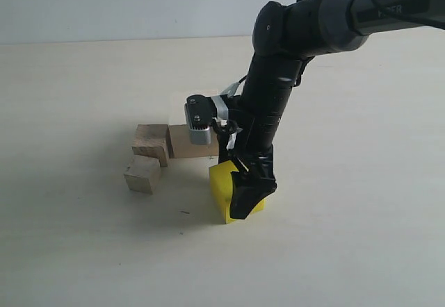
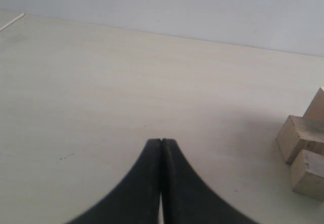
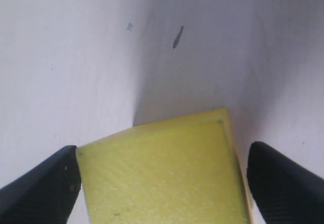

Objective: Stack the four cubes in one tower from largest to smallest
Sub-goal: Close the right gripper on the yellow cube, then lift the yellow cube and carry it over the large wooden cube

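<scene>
The right pincer [image 1: 240,196] hides part of the yellow cube [image 1: 221,182]; the arm covers part of the large cube [image 1: 184,142].

**Soft, even light; close-range blur in the wrist views**

The exterior view is bright and diffuse, with the pale desk [image 1: 83,251] slightly washed out. Faint, soft-edged shadows lie beside the wooden cubes [image 1: 149,155] and spread toward 8 o'clock from the yellow cube [image 1: 224,190]. There is no hard glare. In the left wrist view the left end effector [image 2: 161,148] is dark and blurred toward the frame's lower edge. The right wrist view carries a cool, bluish cast; a broad grey shadow runs toward 12 o'clock from the yellow cube, and the nearest edges are soft
</scene>
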